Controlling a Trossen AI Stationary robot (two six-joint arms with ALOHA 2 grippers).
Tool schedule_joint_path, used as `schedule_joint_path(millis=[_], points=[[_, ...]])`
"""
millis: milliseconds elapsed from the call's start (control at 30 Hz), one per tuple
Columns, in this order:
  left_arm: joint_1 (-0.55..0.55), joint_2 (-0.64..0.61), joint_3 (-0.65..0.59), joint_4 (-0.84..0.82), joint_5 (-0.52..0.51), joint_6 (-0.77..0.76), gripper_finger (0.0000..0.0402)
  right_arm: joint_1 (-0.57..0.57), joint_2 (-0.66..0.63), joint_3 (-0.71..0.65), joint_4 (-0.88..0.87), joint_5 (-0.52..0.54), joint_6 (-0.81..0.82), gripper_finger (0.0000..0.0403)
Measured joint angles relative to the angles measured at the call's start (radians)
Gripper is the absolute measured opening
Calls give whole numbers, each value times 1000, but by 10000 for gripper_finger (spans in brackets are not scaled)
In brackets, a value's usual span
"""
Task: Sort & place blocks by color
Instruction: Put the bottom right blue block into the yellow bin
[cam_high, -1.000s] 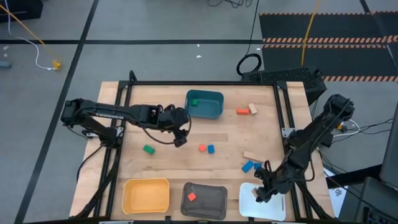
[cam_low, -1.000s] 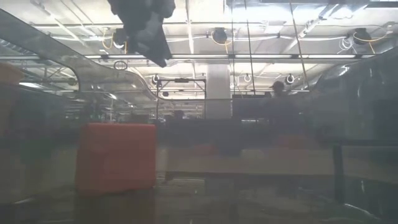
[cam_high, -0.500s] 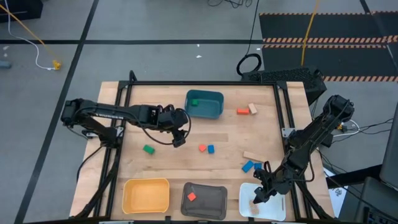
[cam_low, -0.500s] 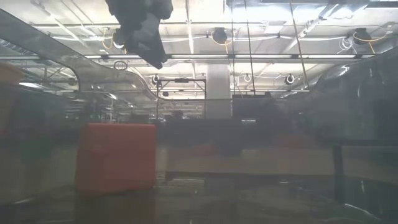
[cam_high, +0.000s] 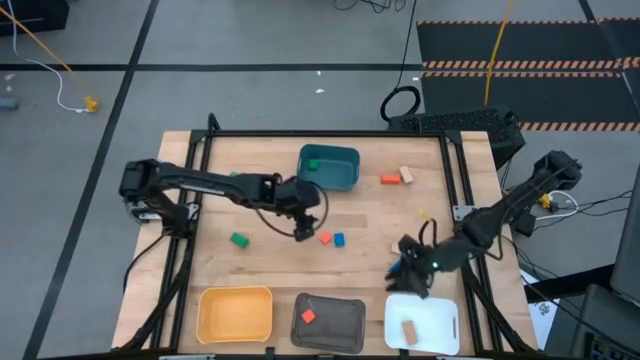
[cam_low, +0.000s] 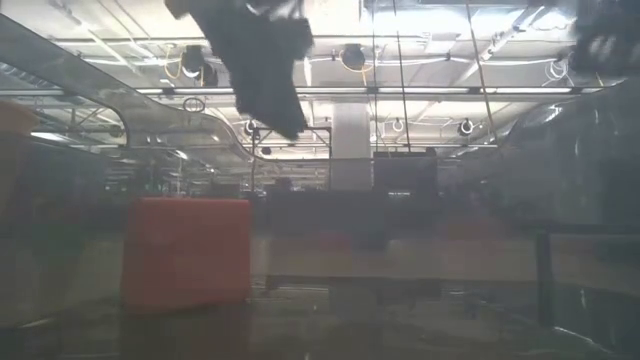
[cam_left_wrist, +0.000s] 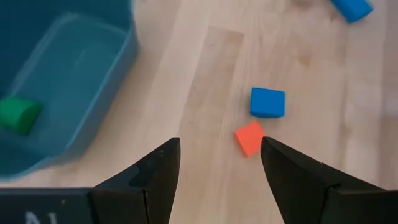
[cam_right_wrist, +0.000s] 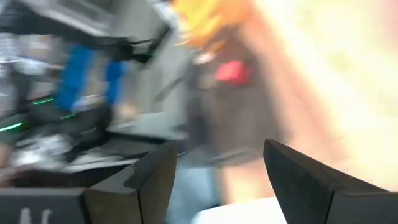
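The left claw (cam_left_wrist: 217, 165) is partly open above the red block (cam_left_wrist: 250, 137). It should lower straight down (the blue block (cam_left_wrist: 268, 102) lies just beside). The right claw (cam_high: 408, 270) is also open, holding nothing.

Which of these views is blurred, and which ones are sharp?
Right wrist view: strongly motion-blurred, only smears of colour, though the small red wooden block is recognisable. Left wrist view: sharp on the red block and small blue wooden block. High view: sharp. Low view: dim and hazy.

We see 4 trays on the wooden table (cam_high: 250, 262): teal (cam_high: 343, 180), yellow (cam_high: 234, 312), grey (cam_high: 335, 324), white (cam_high: 435, 318).
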Motion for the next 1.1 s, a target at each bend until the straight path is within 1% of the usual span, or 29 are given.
schedule_joint_path(millis=[167,267,400,567,667,767,833,1100], points=[[-15,99,0,84,2,74,225,-117,-11,0,-252,-4,-81,233],[-26,161,0,164,32,114,225,-174,-10,0,-405,0,-146,233],[-36,228,0,268,47,118,225,-248,-2,0,-508,27,-217,233],[-46,261,0,329,45,148,225,-293,-3,0,-490,27,-324,233],[-46,270,0,347,85,199,225,-314,-3,0,-479,27,-397,233],[-46,276,0,338,140,311,225,-327,-3,0,-474,56,-482,233],[-46,275,0,331,150,407,225,-328,-3,0,-473,79,-518,233],[-34,275,0,345,151,709,225,-327,-3,0,-470,75,-521,233]])
